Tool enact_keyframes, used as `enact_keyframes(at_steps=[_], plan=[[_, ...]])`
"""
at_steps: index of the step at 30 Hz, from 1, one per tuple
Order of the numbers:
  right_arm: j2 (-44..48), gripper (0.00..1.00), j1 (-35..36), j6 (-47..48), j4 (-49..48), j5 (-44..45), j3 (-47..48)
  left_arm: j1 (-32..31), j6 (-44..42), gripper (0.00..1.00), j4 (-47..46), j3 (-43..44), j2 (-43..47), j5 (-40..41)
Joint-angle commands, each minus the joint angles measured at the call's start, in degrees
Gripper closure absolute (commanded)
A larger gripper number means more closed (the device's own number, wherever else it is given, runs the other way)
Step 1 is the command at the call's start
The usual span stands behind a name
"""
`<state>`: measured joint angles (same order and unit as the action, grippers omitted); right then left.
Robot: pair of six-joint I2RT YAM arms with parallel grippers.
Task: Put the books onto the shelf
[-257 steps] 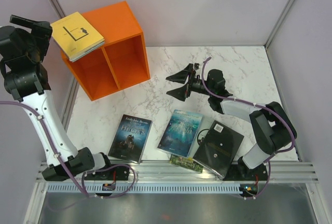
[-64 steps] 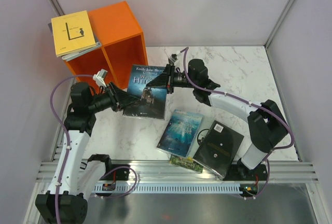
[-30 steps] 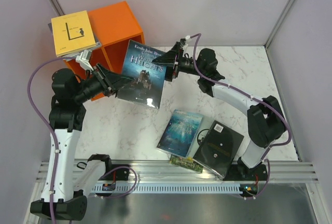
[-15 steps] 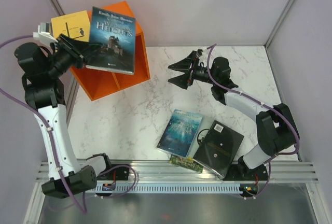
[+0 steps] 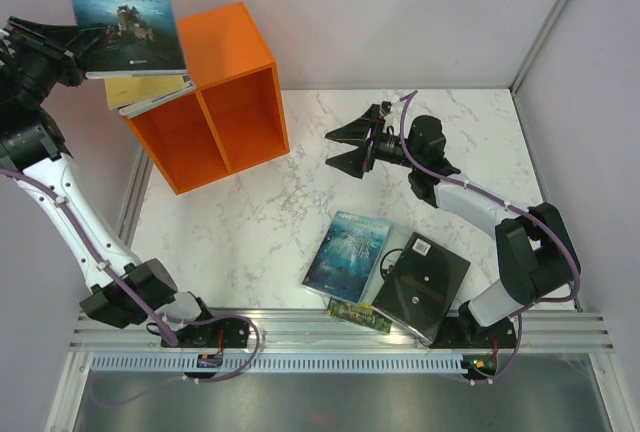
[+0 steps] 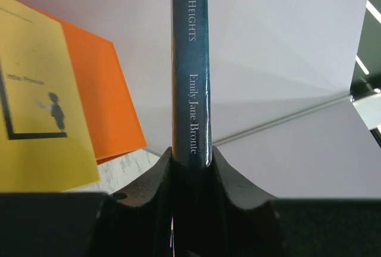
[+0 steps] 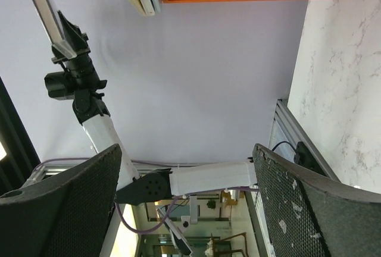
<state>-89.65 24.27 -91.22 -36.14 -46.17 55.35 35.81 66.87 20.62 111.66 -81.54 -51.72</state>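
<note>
The shelf (image 5: pixel 225 47) carries a yellow book (image 5: pixel 140 90) on its top. The dark book (image 5: pixel 120 14) hangs above that, pinched at one edge by the left gripper (image 5: pixel 78 50). Released crooked, it could slide off. The right gripper (image 5: pixel 352 147) gapes wide, holding nothing.

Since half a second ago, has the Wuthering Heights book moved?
Yes. The Wuthering Heights book, clamped in the left tool, went up and left: over the orange shelf, now above the yellow book at its left end.
</note>
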Motion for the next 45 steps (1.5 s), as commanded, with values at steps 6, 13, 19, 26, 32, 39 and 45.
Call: enact_keyframes(at_steps=[6,13,19,26,32,39,45], plan=[[0.70,0.06,0.07,1.75,-1.56,-0.15,-1.48,4.09,2.39,0.98,-5.59,4.01,-3.63,-2.24],[-0.79,0.06,0.07,1.84,-1.83,-0.15,-1.39,3.91,0.46,0.98,-5.59,0.67,-5.03,0.13],[-1.58,0.06,0.07,1.84,-2.18,-0.15,-1.47,3.91,-3.92,0.98,-3.59,-0.12,-5.74,0.92],[-2.81,0.06,0.07,1.75,-2.62,-0.50,-0.95,2.51,-8.16,0.98,-0.06,-0.12,-7.23,3.21],[-3.43,0.07,0.07,1.48,-3.23,-0.67,-0.77,1.37,-8.07,0.98,-0.06,-0.39,-8.29,4.88],[-4.75,0.07,0.07,0.87,-4.37,-0.94,-0.60,1.01,-9.21,0.98,0.03,-0.82,-9.25,6.63],[-5.80,0.07,0.07,0.34,-5.08,-1.02,0.02,0.92,-11.85,0.98,2.58,-1.44,-9.96,6.64]])
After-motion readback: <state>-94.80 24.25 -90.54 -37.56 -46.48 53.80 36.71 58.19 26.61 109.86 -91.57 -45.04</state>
